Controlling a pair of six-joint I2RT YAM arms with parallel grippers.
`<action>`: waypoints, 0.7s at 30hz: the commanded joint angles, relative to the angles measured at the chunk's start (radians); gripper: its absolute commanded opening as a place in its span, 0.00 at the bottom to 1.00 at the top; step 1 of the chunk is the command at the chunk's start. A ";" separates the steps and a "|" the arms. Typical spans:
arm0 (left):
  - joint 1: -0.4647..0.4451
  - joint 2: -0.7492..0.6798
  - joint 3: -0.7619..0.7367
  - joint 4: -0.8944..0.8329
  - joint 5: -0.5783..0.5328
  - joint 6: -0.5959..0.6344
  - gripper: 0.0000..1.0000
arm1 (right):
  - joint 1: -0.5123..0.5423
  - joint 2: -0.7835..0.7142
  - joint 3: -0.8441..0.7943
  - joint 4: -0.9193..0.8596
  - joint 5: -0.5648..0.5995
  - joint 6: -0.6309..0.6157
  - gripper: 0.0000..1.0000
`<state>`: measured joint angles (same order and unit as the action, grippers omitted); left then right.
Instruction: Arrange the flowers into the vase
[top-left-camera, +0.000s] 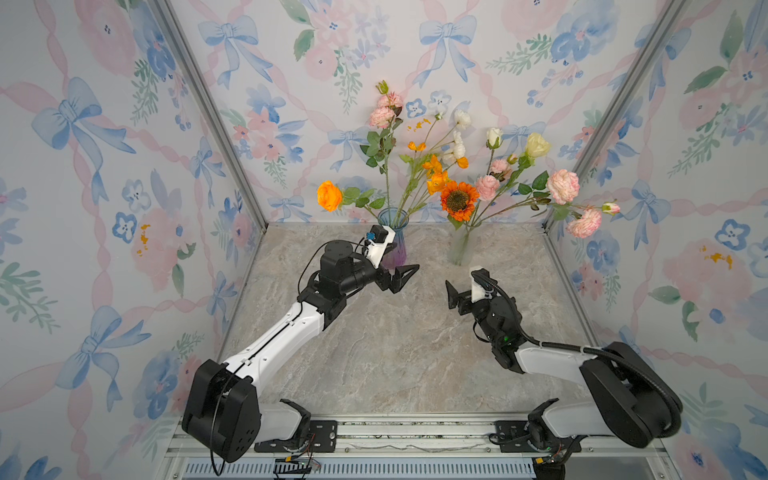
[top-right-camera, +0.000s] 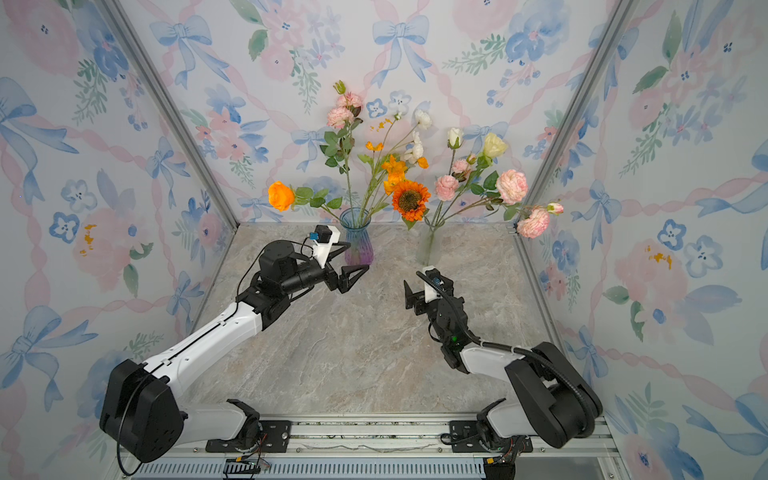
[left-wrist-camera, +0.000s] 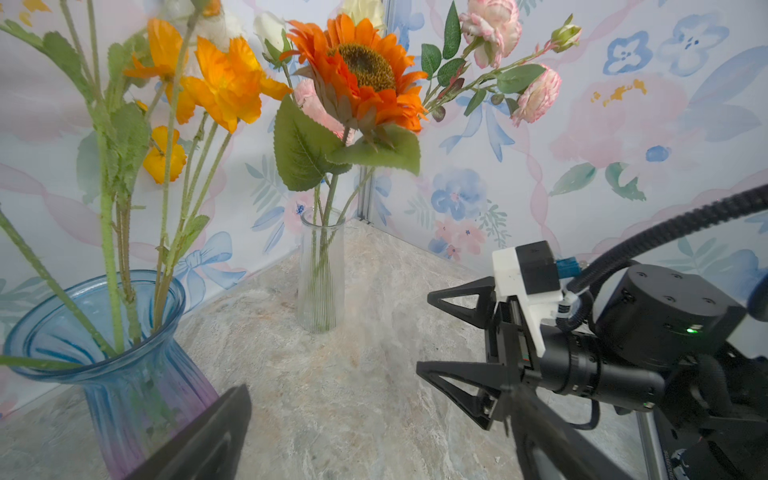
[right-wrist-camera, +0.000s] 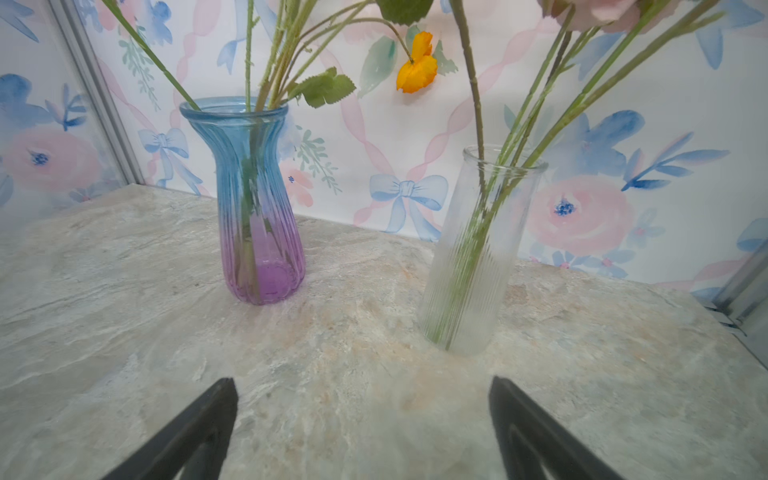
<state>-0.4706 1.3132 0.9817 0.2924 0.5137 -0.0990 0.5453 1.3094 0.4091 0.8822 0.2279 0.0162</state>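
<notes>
Nearest to the camera, along the bottom edge of both top views, we saw the metal rail (top-left-camera: 415, 430) carrying the two arm bases, and above it the stone-patterned table (top-left-camera: 395, 357). No stem lay on this table. All the flowers (top-left-camera: 434, 174) stood in glass, some in the blue-to-purple vase (top-left-camera: 392, 217) at the upper centre of the frame. The others, with the sunflower (top-left-camera: 458, 200), stood in the clear ribbed vase (top-left-camera: 458, 249) just to its right. The left gripper (top-left-camera: 397, 262) hung close in front of the lower part of the blue-to-purple vase, with jaws wide apart and holding nothing. The right gripper (left-wrist-camera: 428, 331) was spread and empty too, below the clear ribbed vase and apart from it, so each arm was the nearer one to its own vase. The stems rose steeply from the vase mouths and fanned outward, their long axis running up the frame, away from both jaws. We judged that any further move would need a reach upward to a stem above a rim, closing across it.
</notes>
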 joint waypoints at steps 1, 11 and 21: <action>0.005 -0.033 -0.023 0.026 -0.029 -0.001 0.98 | 0.048 -0.150 0.011 -0.403 0.086 0.114 0.97; -0.038 -0.096 -0.007 -0.206 -0.540 -0.069 0.98 | -0.074 -0.595 -0.001 -0.976 0.145 0.253 0.97; -0.025 -0.369 -0.551 0.001 -1.249 -0.108 0.98 | -0.493 -0.402 0.076 -0.924 -0.167 0.182 0.97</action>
<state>-0.5060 0.9604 0.5156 0.2268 -0.4168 -0.2226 0.0704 0.8948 0.4572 -0.0505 0.1005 0.2398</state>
